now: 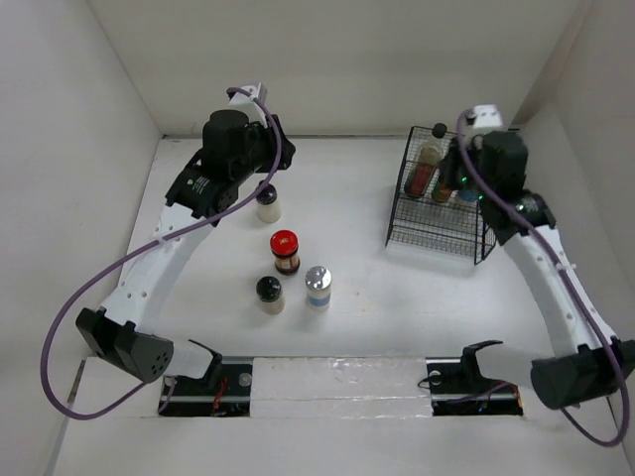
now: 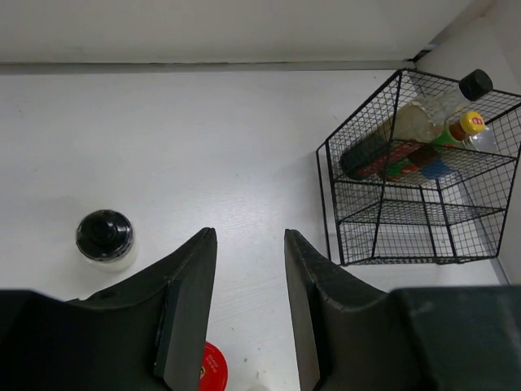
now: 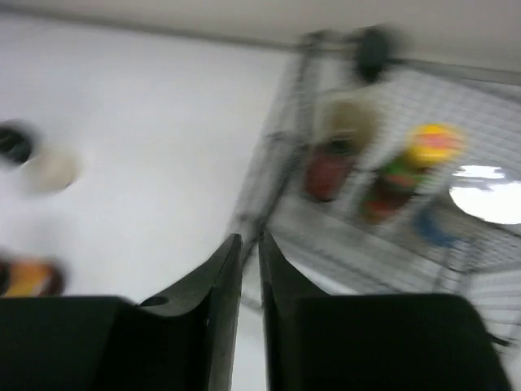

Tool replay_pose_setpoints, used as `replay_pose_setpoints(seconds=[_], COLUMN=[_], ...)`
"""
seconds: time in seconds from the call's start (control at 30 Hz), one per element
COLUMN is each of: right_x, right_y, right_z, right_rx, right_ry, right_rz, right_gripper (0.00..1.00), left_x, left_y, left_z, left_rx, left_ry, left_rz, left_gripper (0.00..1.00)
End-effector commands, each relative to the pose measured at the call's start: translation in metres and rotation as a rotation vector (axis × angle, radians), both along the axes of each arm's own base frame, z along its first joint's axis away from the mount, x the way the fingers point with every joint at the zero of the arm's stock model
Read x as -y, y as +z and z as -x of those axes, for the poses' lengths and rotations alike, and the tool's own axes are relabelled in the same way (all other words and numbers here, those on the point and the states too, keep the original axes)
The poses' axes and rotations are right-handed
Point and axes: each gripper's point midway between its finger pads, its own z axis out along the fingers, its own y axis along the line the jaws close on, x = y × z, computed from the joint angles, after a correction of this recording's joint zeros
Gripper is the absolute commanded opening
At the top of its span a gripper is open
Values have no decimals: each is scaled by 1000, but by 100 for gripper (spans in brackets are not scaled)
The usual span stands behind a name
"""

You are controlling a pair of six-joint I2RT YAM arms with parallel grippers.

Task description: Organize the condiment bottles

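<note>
Four bottles stand on the table: a black-capped pale jar, the red-lidded jar, a second black-capped pale jar and a silver-capped shaker. My left gripper is open and empty above the first pale jar, which shows left of its fingers in the left wrist view. The red lid shows below them. In the black wire basket lie the tall dark black-capped bottle, the green-red labelled one and a silver-capped shaker. My right gripper is shut and empty over the basket.
White walls enclose the table at the back and on both sides. The basket stands at the back right, close to the right wall. The right wrist view is blurred; the basket and its bottles show just past the fingers.
</note>
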Motion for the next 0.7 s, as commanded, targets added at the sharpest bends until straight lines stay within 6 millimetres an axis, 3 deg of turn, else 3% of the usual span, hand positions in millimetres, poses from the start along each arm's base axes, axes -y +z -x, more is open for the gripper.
replay_pose_setpoints(seconds=[0.0,0.03,0.1,0.13,0.17,0.2,0.3,0.37,0.47,0.5,0.67], right_x=[-101,-119,-151,-181,-195,-214,-242,-261,-284,-290,-306], right_y=[-23,-33,-44,-47,-56,-58,-84,-92,-103,-109,-134], right_z=[32,45,69,93,104,124,149,170,187,188,199], right_rx=[3,-9,-33,-36,-50,-52,-112,-129,-162,-178,-237], right_ry=[353,436,559,671,732,817,923,997,1064,1062,1083], right_rz=[0,40,87,105,120,133,157,172,187,193,221], right_gripper=[22,43,61,68,81,85,95,97,100,100,100], left_x=[-10,-10,-12,-12,-12,-12,-18,-18,-22,-24,-44], left_y=[19,24,24,24,24,24,23,28,26,27,43], left_z=[3,3,-1,-1,-1,-1,-2,2,4,8,4], left_rx=[55,63,66,66,69,69,69,79,73,72,93], left_ry=[27,27,49,49,47,47,64,56,68,68,127], left_rz=[-19,-15,-21,-21,-29,-29,-32,-24,-31,-32,-27], left_gripper=[34,33,33,33,33,35,41,54,63,68,73])
